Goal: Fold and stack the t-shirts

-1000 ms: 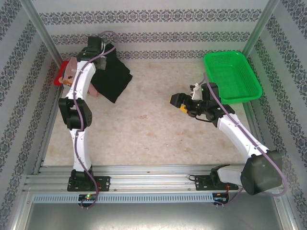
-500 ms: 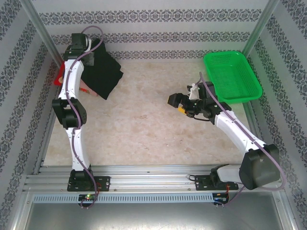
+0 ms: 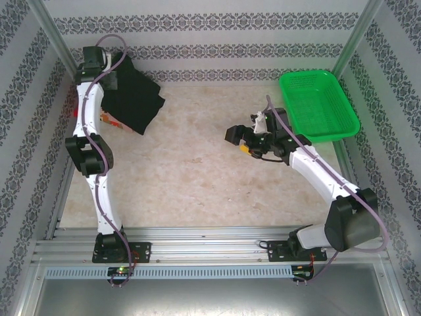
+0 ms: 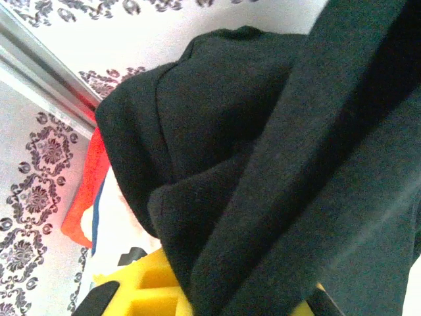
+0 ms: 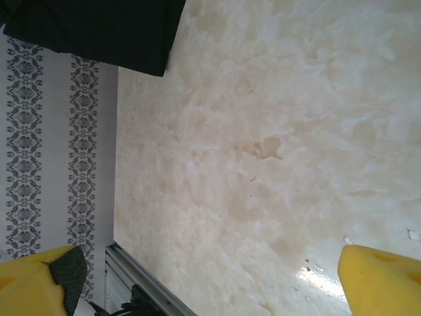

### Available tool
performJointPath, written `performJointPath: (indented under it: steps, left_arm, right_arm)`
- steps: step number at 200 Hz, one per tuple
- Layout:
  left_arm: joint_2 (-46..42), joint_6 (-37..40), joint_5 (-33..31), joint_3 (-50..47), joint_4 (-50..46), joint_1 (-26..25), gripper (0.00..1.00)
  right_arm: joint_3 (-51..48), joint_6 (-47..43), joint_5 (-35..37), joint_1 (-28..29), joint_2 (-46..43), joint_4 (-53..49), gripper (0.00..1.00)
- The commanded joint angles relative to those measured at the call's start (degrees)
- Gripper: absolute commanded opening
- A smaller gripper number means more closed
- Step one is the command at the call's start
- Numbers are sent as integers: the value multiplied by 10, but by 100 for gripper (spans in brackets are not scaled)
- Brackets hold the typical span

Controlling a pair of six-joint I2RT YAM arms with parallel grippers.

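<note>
Top external view: left fingers (image 4: 145, 291) pinch the black t-shirt (image 3: 135, 102) at ten o'clock; right fingers (image 5: 378, 280) spread above the counter (image 3: 197, 178).

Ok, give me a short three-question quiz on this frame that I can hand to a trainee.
1. True or false: the right pincer is shut on a shirt.
2. What does the left pincer hold? A. the black t-shirt B. a bottle C. nothing
3. Short answer: in which corner of the table does the green basket sit?
Key: 1. False; its jaws stand open over bare table. 2. A. 3. The far right corner.
</note>
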Motion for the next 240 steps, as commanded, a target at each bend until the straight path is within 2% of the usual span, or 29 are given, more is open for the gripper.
performJointPath:
  steps: [1, 67, 102, 107, 115, 119, 140, 145, 151, 194, 240]
  left_arm:
    - [10, -20, 18, 30, 24, 17, 0]
    - [39, -50, 54, 36, 38, 61, 0]
    - [65, -82, 93, 28, 65, 85, 0]
    - [68, -88, 94, 26, 70, 89, 6]
    - [74, -101, 102, 22, 81, 97, 35]
    - [77, -108, 108, 20, 87, 102, 45]
    - [78, -155, 136, 20, 108, 125, 65]
    - [76, -163, 145, 21, 113, 128, 87]
    - [72, -167, 154, 23, 118, 130, 99]
    - [23, -211, 235, 17, 143, 136, 100]
    - [-55, -221, 273, -5, 137, 136, 100]
  right_arm:
    - [25, 7, 11, 8, 11, -2, 98]
    - [54, 17, 24, 23, 42, -8, 98]
    - [72, 20, 30, 34, 64, -15, 98]
    - [75, 21, 30, 37, 67, -15, 98]
    - [79, 22, 30, 40, 72, -16, 98]
    - [81, 21, 30, 42, 75, -16, 98]
    - [93, 24, 32, 52, 87, -17, 98]
    - [97, 25, 32, 55, 90, -17, 98]
    - [102, 24, 31, 58, 95, -17, 98]
    - [135, 11, 42, 77, 103, -34, 98]
    - [117, -26, 69, 64, 22, -94, 98]
